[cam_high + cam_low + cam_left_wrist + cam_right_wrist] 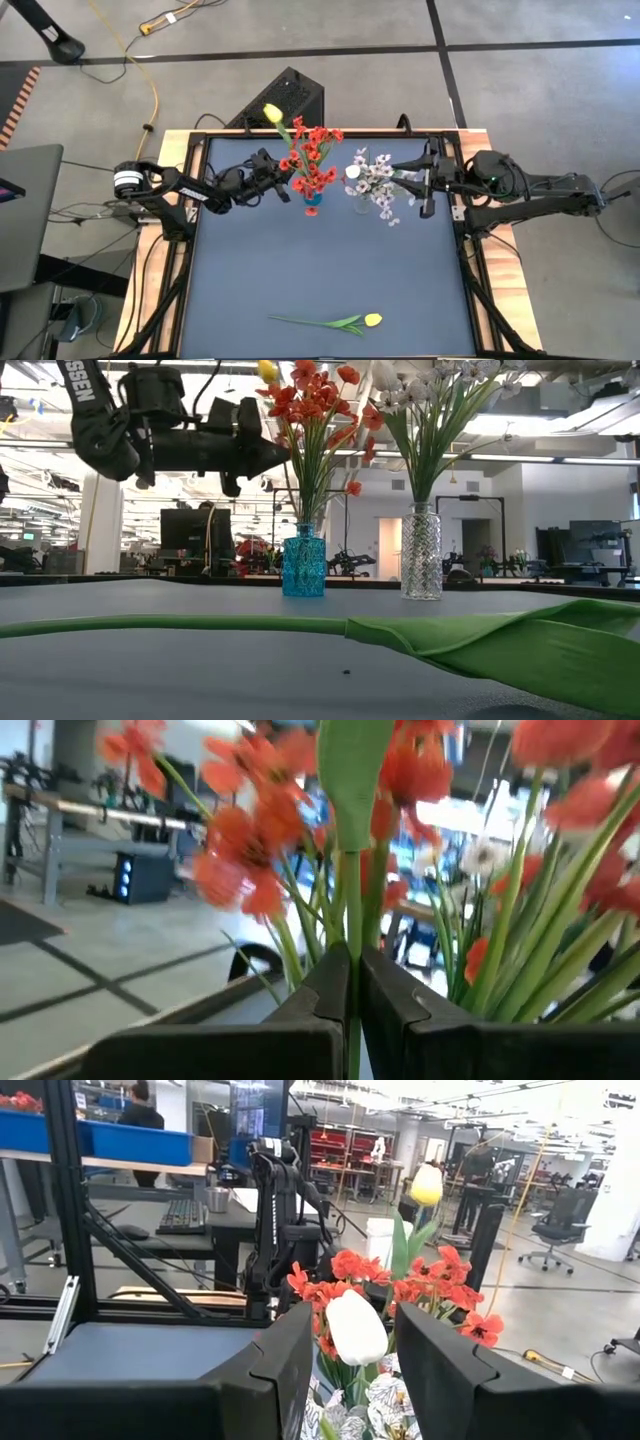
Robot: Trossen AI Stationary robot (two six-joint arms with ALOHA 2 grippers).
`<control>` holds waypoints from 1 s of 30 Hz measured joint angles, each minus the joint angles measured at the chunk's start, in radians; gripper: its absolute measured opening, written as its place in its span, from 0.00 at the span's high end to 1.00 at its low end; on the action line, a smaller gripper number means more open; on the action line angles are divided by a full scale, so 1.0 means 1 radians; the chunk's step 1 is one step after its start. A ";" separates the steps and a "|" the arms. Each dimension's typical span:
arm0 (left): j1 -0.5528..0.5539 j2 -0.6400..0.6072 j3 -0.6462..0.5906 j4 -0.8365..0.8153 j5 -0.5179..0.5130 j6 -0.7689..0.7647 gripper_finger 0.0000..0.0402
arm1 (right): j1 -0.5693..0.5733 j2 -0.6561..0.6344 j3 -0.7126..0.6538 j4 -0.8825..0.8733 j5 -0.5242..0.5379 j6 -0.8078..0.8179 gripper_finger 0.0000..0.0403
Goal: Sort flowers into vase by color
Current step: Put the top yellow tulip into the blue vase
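Clearly the blue vase [303,568] near the table's [330,270] far edge is the anchor, so everything is placed against it.

Left of the blue vase, the left gripper [277,180] hangs level with the bouquet tops, its fingers [320,995] pressed together on the green stem of a yellow tulip [272,112]. That bloom rises behind and to the left of the red flowers [312,160] already standing in the blue vase. In the left wrist view the stem runs straight up between the closed pads with red blossoms crowding just behind it, so the tulip sits close against that bunch. The grip low on the stem probably keeps the flower upright for steering into a vase mouth; whether its foot is already inside the blue vase I cannot tell.

Right of the blue vase stands the clear glass vase [421,552], holding the white-pink sprays [378,185]. A white tulip [356,1326] sits upright among them. The right gripper [430,182] waits just right of that vase, with its fingers [455,1370] partly apart and pointed at the white tulip just beyond their tips, touching nothing I can make out.

Well in front of the blue vase, a second yellow tulip [372,320] lies flat on the table, not yet sorted.
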 joint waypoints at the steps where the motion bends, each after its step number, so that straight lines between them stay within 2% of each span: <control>1: -0.001 0.000 0.012 -0.031 0.007 0.000 1.00 | 0.000 0.000 0.000 0.000 0.000 0.000 0.58; 4: -0.005 0.000 0.045 -0.104 0.014 0.018 1.00 | 0.000 0.000 0.000 0.000 0.000 0.000 0.58; 13: -0.008 0.006 0.058 -0.172 -0.006 -0.005 1.00 | 0.000 0.000 0.000 0.000 -0.004 -0.003 0.58; 16: -0.011 0.043 0.058 -0.166 -0.017 -0.027 1.00 | 0.000 0.000 0.001 -0.001 -0.005 -0.012 0.58; 24: -0.021 0.195 0.066 -0.027 -0.023 -0.069 1.00 | 0.000 0.000 0.001 -0.001 -0.005 -0.014 0.58; 30: -0.021 0.261 0.090 -0.017 -0.020 -0.109 1.00 | 0.000 -0.001 0.001 -0.002 -0.005 -0.014 0.58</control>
